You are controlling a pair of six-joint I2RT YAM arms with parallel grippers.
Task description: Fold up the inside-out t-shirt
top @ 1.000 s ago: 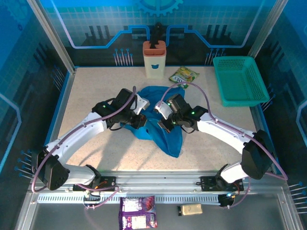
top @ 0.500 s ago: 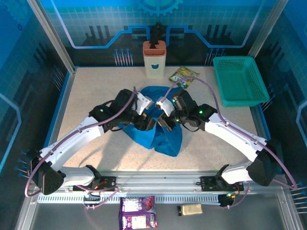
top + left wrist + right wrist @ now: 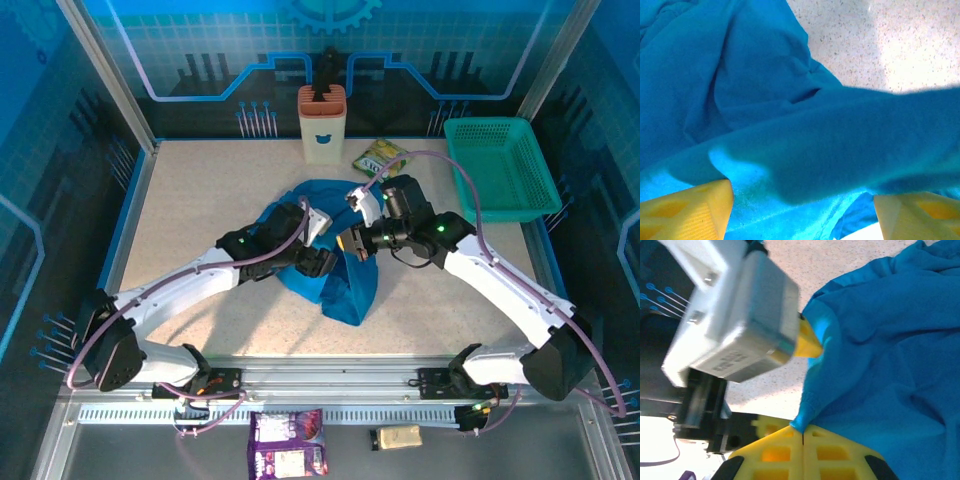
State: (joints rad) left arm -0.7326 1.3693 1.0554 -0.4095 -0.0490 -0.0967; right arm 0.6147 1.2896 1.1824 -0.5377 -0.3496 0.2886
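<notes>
Looking down, you see the blue t-shirt (image 3: pixel 352 292) bunched at bench (image 3: pixel 200 190) centre. Your right fingers (image 3: pixel 785 450), arm bent in from 4 o'clock, pinch its edge; left fingers (image 3: pixel 685 212), from 8 o'clock, gape over cloth. Casing label (image 3: pixel 727 360) unreadable.

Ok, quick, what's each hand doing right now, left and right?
Left hand: open, fingers spread, the t-shirt lying loose between them.
Right hand: closed, pinching an edge of the t-shirt.
</notes>
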